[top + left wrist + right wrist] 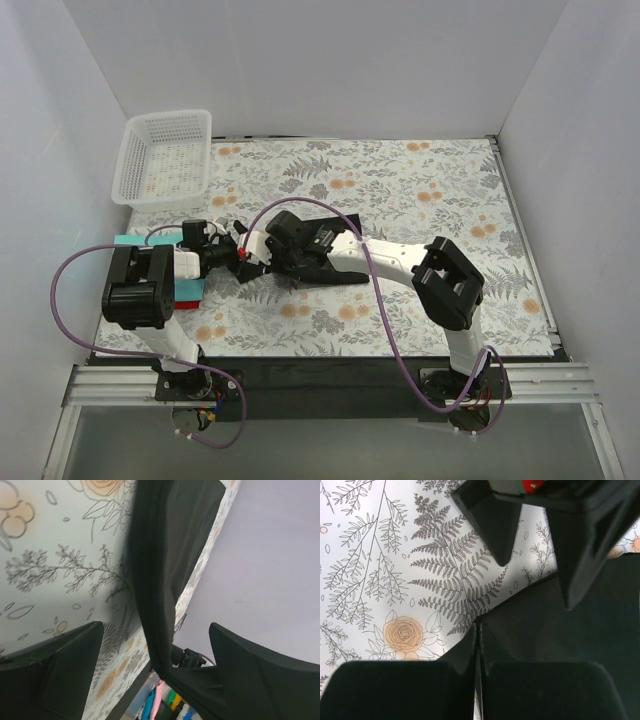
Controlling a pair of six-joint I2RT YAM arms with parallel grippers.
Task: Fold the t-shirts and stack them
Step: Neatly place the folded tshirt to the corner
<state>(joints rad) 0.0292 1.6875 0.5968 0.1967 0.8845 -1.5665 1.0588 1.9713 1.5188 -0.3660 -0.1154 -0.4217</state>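
top external view: the black t-shirt lies near the middle of the counter, partly covered by the right arm. its long axis appears to run side to side, parallel to the near edge of the counter; the covered part prevents a firm reading. the teal t-shirt and red t-shirt sit well to the left of the black t-shirt, under the left arm. the basket stands beyond and to the left of the black t-shirt.

right wrist view: the right tool is fully closed, its tips pressed together at the left edge of the black t-shirt. it appears to pinch a thin lip of that edge; the pinch itself is hidden between the tips.

left wrist view: the left tool is spread to full width and grips nothing. a raised ridge of the black t-shirt passes between its fingers with a gap on each side.

governing relation: both tools meet at the left edge of the black t-shirt, and the garment extends rightward from them. the left tool straddles the cloth, so it is the one positioned to close next. judgement: closing on the ridge would give a second hold on the same edge for a fold. risk: the tools are just beside each other and could collide.
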